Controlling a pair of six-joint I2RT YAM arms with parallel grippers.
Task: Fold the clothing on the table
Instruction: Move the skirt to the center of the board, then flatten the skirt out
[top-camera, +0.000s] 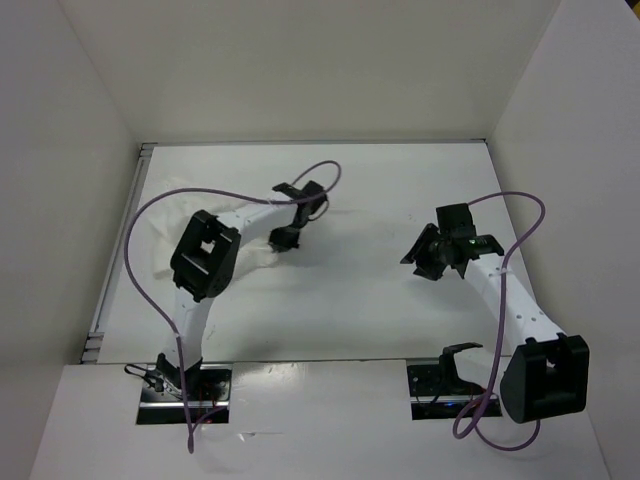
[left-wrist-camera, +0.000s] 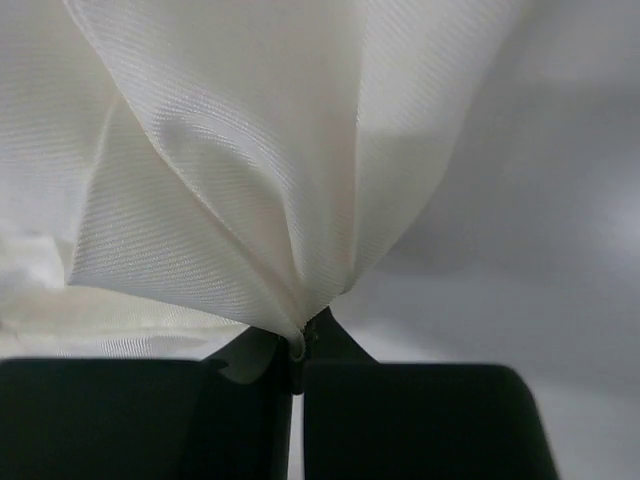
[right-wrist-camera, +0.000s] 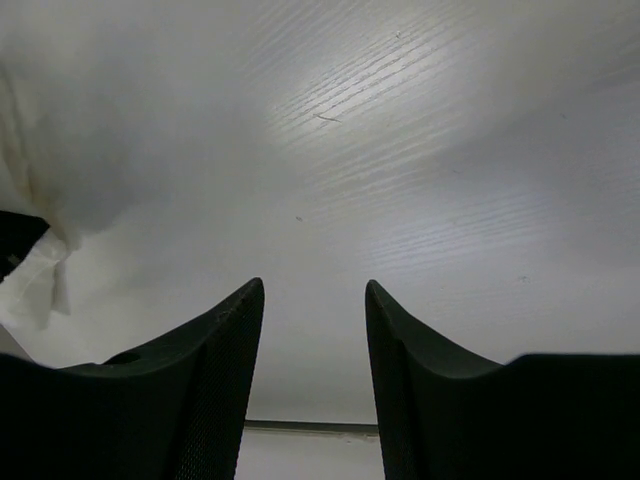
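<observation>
**Soft cloth pinched, lots of room to move**

Shut tight on a small bunch of cloth: the black two-finger left gripper (left-wrist-camera: 298, 352). Fanning out ahead of its fingertips and off to their left, in soft folds, the thin white wrinkly cloth garment (left-wrist-camera: 250, 180). Lying below and beside that hand on the glossy white flat table (left-wrist-camera: 560, 250). Hard to tell if the pinched bit is a corner or an edge.

Looks very light, floppy and thin, so likely to droop and bunch up when pulled. Probably best held at an edge, with a second hold farther along to keep it flat.

Well apart to the right, over bare table: the black right gripper (right-wrist-camera: 313, 300), partly open, holding nothing. Plenty of bare table between the two hands. Farther out, plain white upright walls (top-camera: 300, 60) on three sides. Also purple looping cables (top-camera: 150, 260) to mind.
</observation>
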